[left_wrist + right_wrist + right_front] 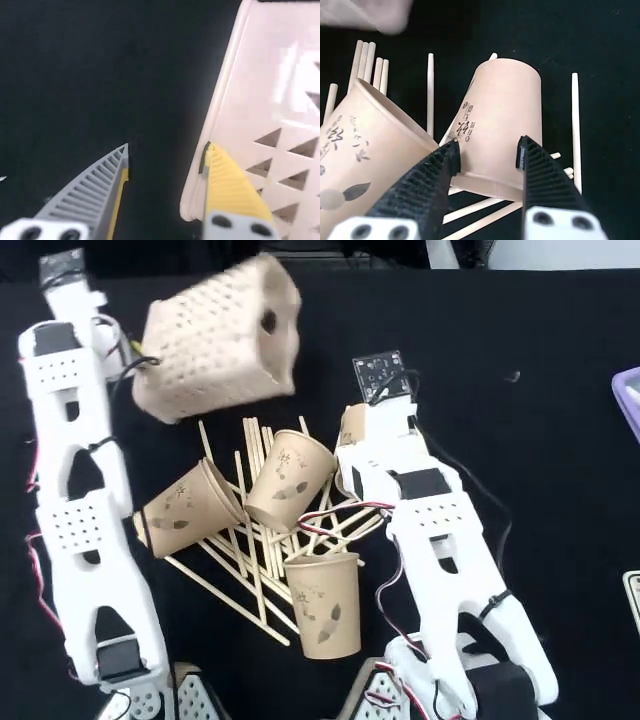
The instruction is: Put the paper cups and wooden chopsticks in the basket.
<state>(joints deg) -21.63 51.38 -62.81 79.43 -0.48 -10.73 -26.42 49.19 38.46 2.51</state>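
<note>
1. Black table surface [540, 470] seen from above, with two white robot arms reaching in from its near edge. All four paper cups and the chopsticks lie outside the basket, so the task looks barely begun.
2. Closest to the near edge, the near cup [325, 610] rests on the ends of the scattered wooden chopsticks [250, 575].
3. Farther in, toward the left edge, the left cup [180, 512] lies on its side across the same sticks.
4. At the middle of the surface, the middle cup [290, 480] lies tilted on the pile. The right gripper [487, 152] hangs just over a fourth cup, to the right of the middle one. Its jaws are parted a little narrower than the cup and grip nothing.
5. Toward the far left corner, the basket [215, 335] sits tipped off level, a perforated wall facing up. The left gripper [165, 152] is beside its rim with jaws spread wide. Its yellow finger is against the basket's edge, and only bare table shows between the jaws.
6. Judged from this, every cup and chopstick remains to be loaded, and the basket probably needs righting.
</note>
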